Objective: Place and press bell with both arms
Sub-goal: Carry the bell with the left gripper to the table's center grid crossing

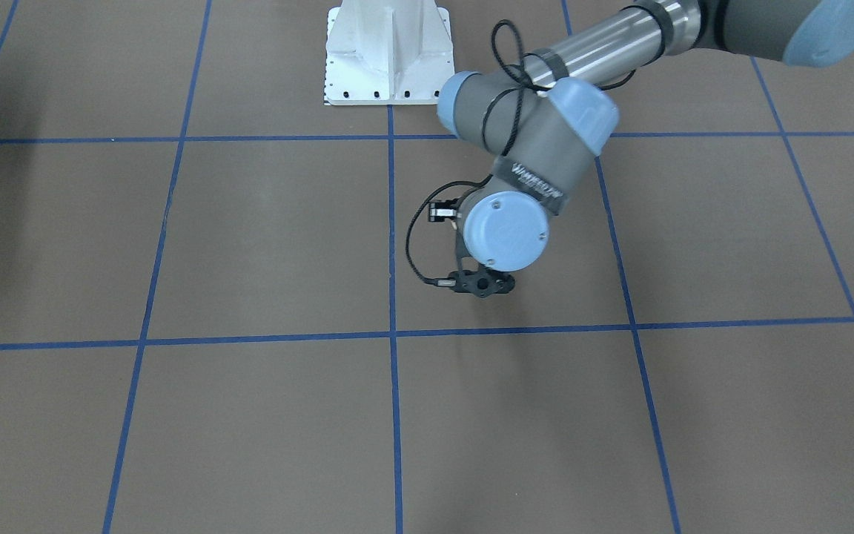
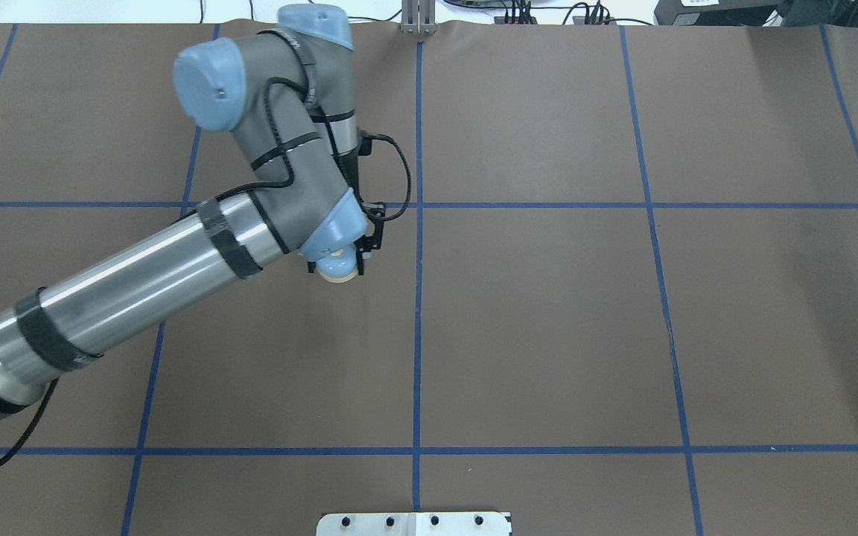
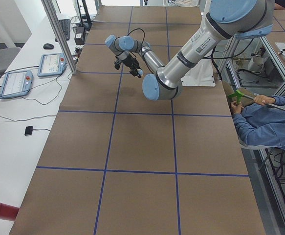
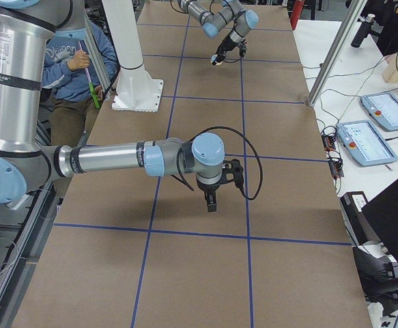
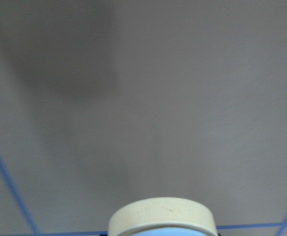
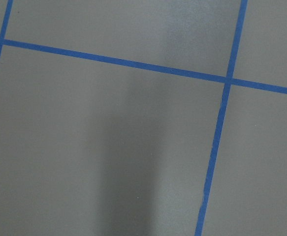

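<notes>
The bell (image 2: 337,269), a light-blue dome on a cream base, is held in my left gripper (image 2: 357,257), which is shut on it above the brown table left of the centre line. In the left wrist view the bell's cream base (image 5: 162,216) fills the bottom edge, facing the table. In the front-facing view the left wrist's blue cap (image 1: 505,231) hides the bell. My right gripper (image 4: 211,202) shows only in the exterior right view, low over the table and apart from the bell; I cannot tell whether it is open or shut. The right wrist view shows only table and tape.
The brown table (image 2: 548,313) is marked with blue tape lines (image 2: 418,298). The white pedestal (image 1: 388,52) stands at the robot's edge. A seated person (image 3: 267,125) is beside the table. Pendants (image 4: 368,142) lie on the side bench.
</notes>
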